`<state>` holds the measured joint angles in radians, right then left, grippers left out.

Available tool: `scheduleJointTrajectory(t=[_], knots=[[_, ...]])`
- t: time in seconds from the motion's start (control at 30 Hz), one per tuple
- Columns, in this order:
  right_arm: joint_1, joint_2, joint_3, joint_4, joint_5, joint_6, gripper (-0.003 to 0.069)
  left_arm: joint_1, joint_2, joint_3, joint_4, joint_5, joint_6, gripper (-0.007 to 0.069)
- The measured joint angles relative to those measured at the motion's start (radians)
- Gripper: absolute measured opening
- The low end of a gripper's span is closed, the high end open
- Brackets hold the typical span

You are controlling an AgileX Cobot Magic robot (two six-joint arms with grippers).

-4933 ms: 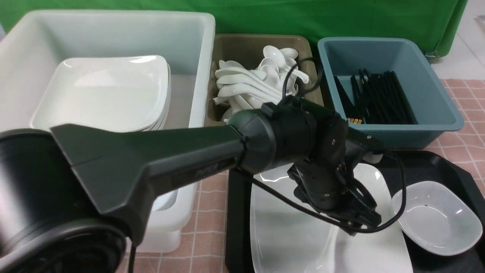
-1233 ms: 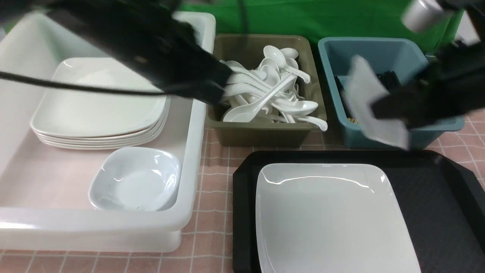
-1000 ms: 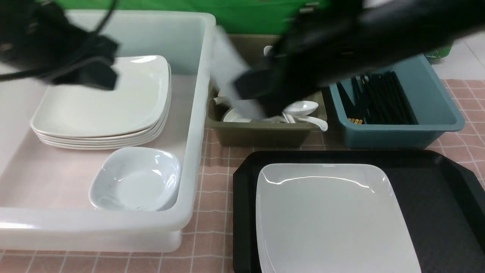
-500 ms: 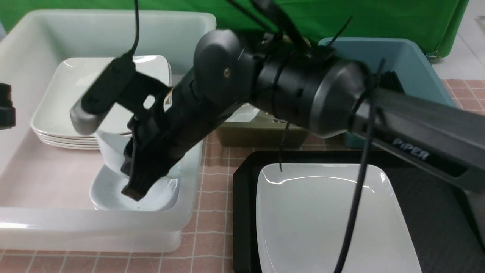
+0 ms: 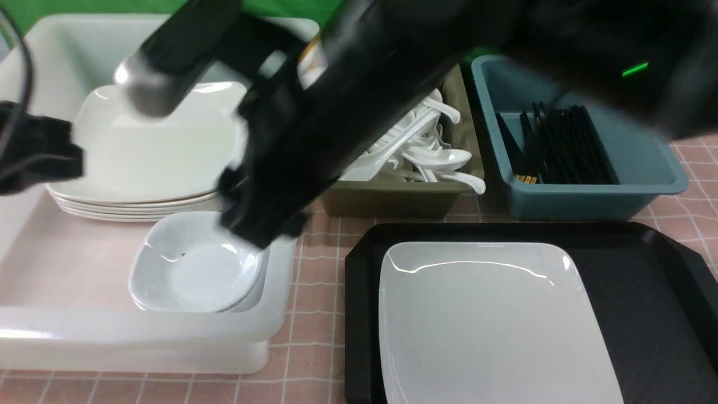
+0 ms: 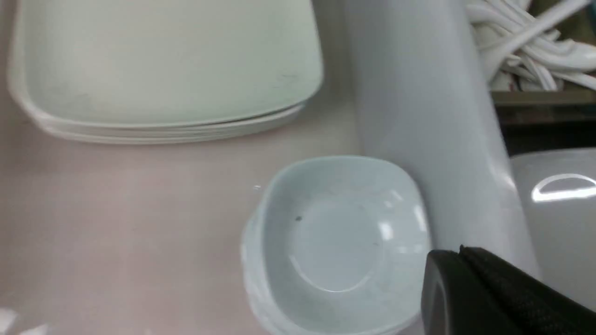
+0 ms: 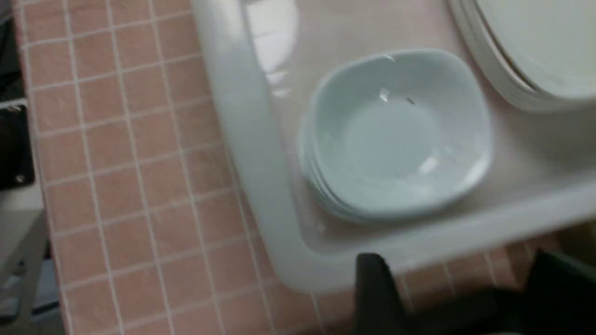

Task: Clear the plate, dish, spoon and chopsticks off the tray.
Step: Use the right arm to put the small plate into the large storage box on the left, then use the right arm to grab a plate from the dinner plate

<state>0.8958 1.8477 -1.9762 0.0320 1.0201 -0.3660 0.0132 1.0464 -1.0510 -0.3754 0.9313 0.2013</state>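
Dish [image 5: 190, 269], a small glossy white rounded-square bowl with a dark speck inside, sits nested on a short stack of matching bowls [image 7: 316, 186] in the near right corner of a translucent white plastic tub [image 5: 269, 342], just in front of a pile of large square plates [image 5: 146, 151]. Over that corner hangs the right gripper [image 7: 456, 270], blurred, its two dark fingers spread wide and holding nothing. The left gripper [image 6: 461, 270], matte black, is closed over the tub's left side. The plate [image 5: 493, 325], broad, shallow-rimmed and round-cornered, lies on the left half of the finely textured black tray [image 5: 645, 292]. Behind the tray stand an olive tub [image 5: 392, 202] of white ceramic spoons [image 5: 415, 151] and a blue tub [image 5: 589, 205] of black chopsticks [image 5: 561, 146].
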Motion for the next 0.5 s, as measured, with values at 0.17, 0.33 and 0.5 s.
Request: scheduleJointTrajectory(t=[0.17,0.33,0.5], knots=[[-0.197,-0.136,0.095,-0.098,0.112,0.147,0.0057,-0.264,0.09,0.0,0.014,-0.043,0.0,-0.0003],[-0.537,-0.334,0.52,0.012,0.101,0.214,0.003,-0.641,0.258,0.0,0.036,-0.151,-0.005,-0.0003],[-0.764,-0.478,0.924,0.089,-0.011,0.257,0.0085,-0.816,0.381,0.0,0.033,-0.246,-0.001,-0.0003]])
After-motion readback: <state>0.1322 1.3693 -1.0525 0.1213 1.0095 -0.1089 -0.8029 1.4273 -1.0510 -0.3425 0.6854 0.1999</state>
